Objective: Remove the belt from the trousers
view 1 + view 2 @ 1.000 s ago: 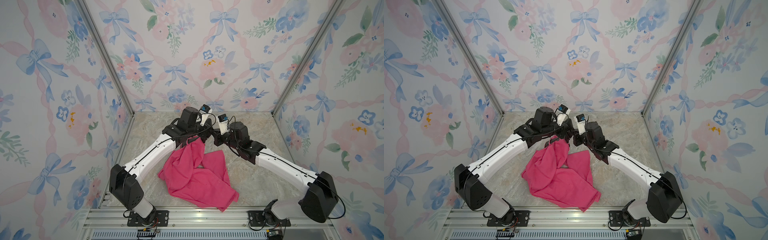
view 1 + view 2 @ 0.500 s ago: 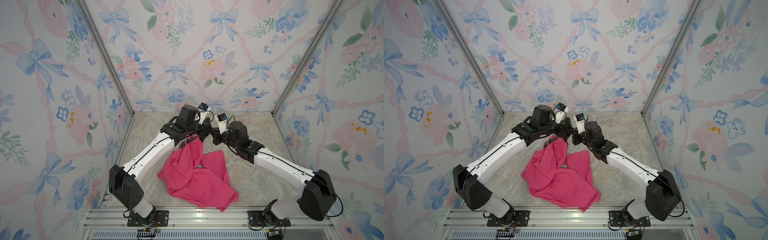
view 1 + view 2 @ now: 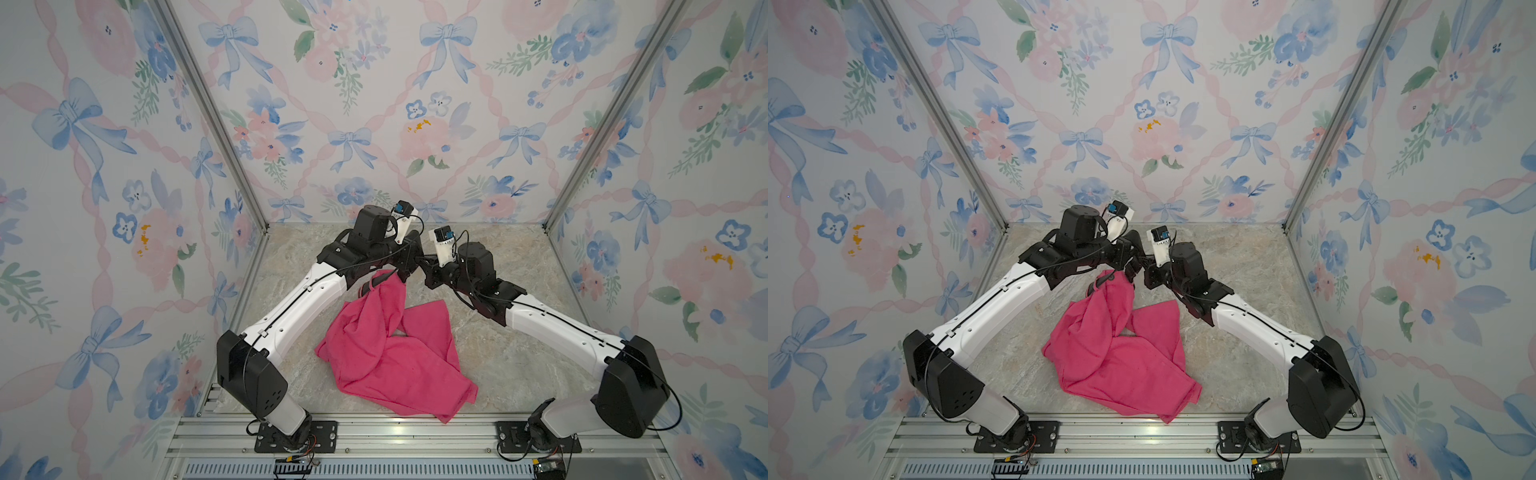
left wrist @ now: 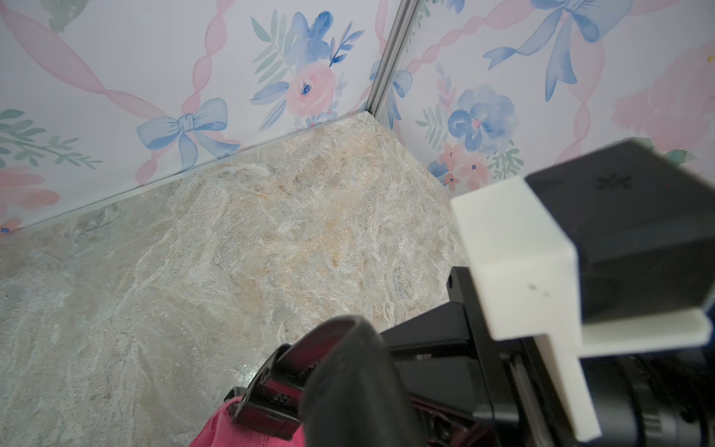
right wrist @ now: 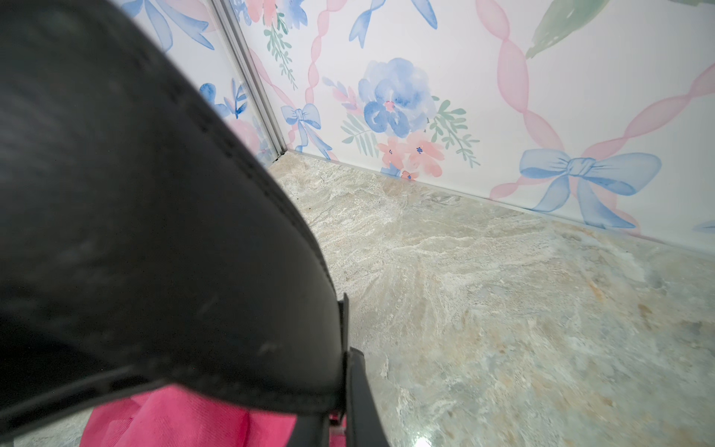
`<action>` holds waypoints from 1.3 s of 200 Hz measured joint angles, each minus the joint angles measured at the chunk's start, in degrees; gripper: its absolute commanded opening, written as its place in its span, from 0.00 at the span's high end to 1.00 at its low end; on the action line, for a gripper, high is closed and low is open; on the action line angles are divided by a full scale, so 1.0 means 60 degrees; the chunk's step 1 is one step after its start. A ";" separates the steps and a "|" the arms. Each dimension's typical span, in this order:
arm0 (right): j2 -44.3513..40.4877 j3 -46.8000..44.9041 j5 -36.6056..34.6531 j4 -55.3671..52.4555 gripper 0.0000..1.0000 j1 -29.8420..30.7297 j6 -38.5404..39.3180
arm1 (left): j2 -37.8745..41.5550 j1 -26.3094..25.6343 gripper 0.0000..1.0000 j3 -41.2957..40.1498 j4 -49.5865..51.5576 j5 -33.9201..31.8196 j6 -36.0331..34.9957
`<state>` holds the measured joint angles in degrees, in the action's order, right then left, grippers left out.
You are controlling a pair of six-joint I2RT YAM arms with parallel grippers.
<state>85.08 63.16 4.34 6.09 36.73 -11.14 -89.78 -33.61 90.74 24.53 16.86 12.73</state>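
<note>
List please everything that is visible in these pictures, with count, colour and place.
trousers: one, hot pink, crumpled mid-table, one end raised to the grippers
belt: one, black, at that raised end
table: one, beige marble pattern, under everything
walls: three, floral with blue bows, around the table
rail: one, silver, front edge
left arm, right arm: two, white and black, meeting over the far middle
left gripper: one, black, shut on the belt
right gripper: one, black, shut on the belt
</note>
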 measured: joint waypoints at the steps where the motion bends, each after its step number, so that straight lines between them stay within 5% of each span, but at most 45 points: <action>1: 0.0000 0.0000 0.0000 0.0000 1.00 0.0000 0.0000 | 0.0000 0.0000 1.00 0.0000 0.0000 0.0000 0.0000; 37: 0.0007 0.0000 -0.0011 -0.0018 0.82 0.0000 -0.0011 | -0.0015 0.0073 1.00 0.0000 -0.0007 0.0208 0.0113; 73: 0.0084 -0.0062 0.0000 -0.0062 0.83 -0.0055 -0.0084 | -0.0022 0.0113 1.00 0.0040 -0.0055 0.0357 0.0251; 88: 0.0084 -0.0066 0.0011 -0.0040 1.00 -0.0055 -0.0095 | -0.0022 0.0113 1.00 0.0040 -0.0058 0.0357 0.0255; 177: -0.0040 -0.0273 0.0047 0.0084 1.00 -0.0062 -0.0073 | -0.0124 0.0124 1.00 0.0040 -0.0149 0.0528 0.0350; 260: 0.0291 -0.0419 0.0291 0.0674 0.85 -0.0117 -0.0291 | -0.0138 0.0280 1.00 0.0040 -0.0273 0.0699 0.0907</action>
<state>86.83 60.64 6.09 10.13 36.03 -12.88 -90.61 -31.92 90.98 22.90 21.06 18.17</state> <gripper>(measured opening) 0.153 0.078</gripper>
